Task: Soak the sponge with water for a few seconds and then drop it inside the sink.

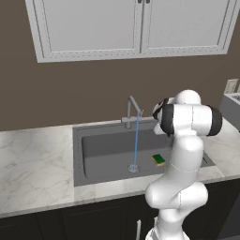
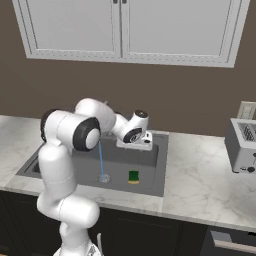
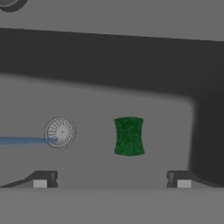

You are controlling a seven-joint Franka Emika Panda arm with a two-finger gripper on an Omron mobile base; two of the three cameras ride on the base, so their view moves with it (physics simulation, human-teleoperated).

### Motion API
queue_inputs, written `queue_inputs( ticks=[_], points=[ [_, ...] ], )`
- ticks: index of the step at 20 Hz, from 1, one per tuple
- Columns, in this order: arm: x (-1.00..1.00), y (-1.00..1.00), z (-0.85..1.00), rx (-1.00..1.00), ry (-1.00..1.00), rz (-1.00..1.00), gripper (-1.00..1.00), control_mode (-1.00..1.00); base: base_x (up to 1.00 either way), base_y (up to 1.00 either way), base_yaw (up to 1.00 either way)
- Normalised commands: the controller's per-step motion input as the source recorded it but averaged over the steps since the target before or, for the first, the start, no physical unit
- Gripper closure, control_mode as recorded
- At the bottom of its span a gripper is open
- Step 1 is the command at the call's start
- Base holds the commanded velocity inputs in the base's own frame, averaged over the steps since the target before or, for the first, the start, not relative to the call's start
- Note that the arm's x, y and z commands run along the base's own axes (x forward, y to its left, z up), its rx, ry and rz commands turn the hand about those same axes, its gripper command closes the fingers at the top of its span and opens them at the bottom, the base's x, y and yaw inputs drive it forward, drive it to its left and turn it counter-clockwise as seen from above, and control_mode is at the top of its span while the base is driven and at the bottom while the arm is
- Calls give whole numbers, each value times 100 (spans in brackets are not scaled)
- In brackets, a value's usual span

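— Is the robot's two-finger gripper (image 3: 112, 180) holding anything?

— No, its jaws stand wide apart and empty, above the big dark grey recessed sink (image 1: 108, 146). The small green-topped, yellow-bottomed sponge (image 1: 158, 160) lies flat on the basin floor, near the round metal drain (image 3: 60, 131).

— And the water?

— A thin light-blue stream (image 1: 136, 140) falls onto the drain, apart from the sponge. The white arm hides the gripper from the left.

sponge (image 3: 128, 136) flat on sink (image 1: 108, 147) floor, dark green top up, yellow layer showing at its edge, just beside the round metal drain (image 3: 60, 131). water (image 1: 136, 140) is a thin light-blue stream, running from the faucet (image 1: 131, 110) straight onto the drain, clear of the sponge.
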Motion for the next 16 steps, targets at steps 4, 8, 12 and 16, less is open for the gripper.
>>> queue_inputs(
  ticks=[4,8,12,16],
  points=[
    [-51,0,50,0,-12,0,-100,-100,0,0,0],
    [-47,0,51,0,-11,0,-100,-100,0,0,0],
    [-52,0,47,0,-9,0,-100,-100,0,0,0],
    [-58,0,46,0,-8,0,-100,-100,0,0,0]
  ],
)
